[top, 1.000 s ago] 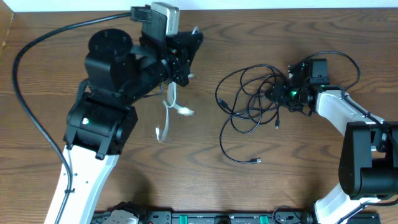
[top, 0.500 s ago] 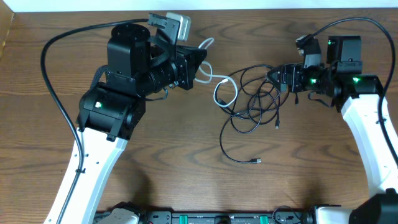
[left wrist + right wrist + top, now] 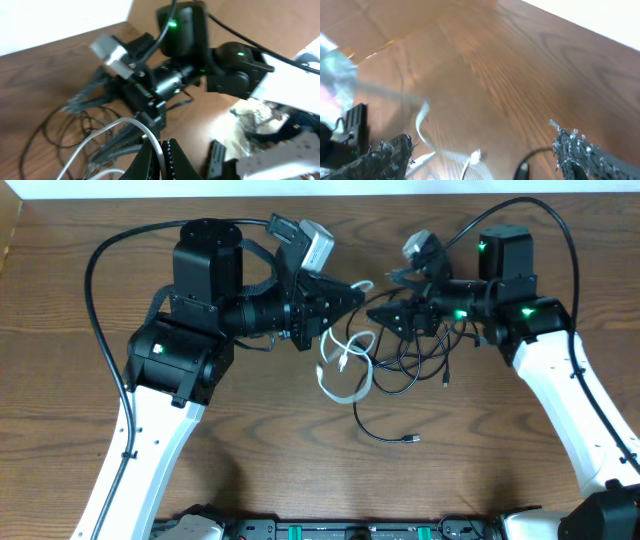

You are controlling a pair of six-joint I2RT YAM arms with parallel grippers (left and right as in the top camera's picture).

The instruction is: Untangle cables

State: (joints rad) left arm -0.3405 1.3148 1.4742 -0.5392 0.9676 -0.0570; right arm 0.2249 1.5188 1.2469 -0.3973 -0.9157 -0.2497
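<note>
My left gripper (image 3: 358, 289) points right and is shut on the white cable (image 3: 345, 375), which hangs from it in a loop clear of the table. In the left wrist view the white cable (image 3: 107, 131) runs between the closed jaws (image 3: 162, 146). My right gripper (image 3: 380, 315) points left, open and empty, tip to tip with the left gripper and high above the tangle. In the right wrist view its fingers (image 3: 485, 147) are wide apart, with the white cable (image 3: 422, 127) and its plug below. The black cables (image 3: 412, 352) lie tangled under the right gripper, one end plug (image 3: 411, 440) trailing toward the front.
Thick black arm cords (image 3: 95, 290) (image 3: 560, 220) arc over the table's left side and over the right arm. The far table edge (image 3: 120, 198) meets a white wall. Equipment sits along the front edge (image 3: 330, 530).
My left gripper has swung right, carrying the white cable over to the tangle. My right gripper has moved left toward it, above the black cables.
</note>
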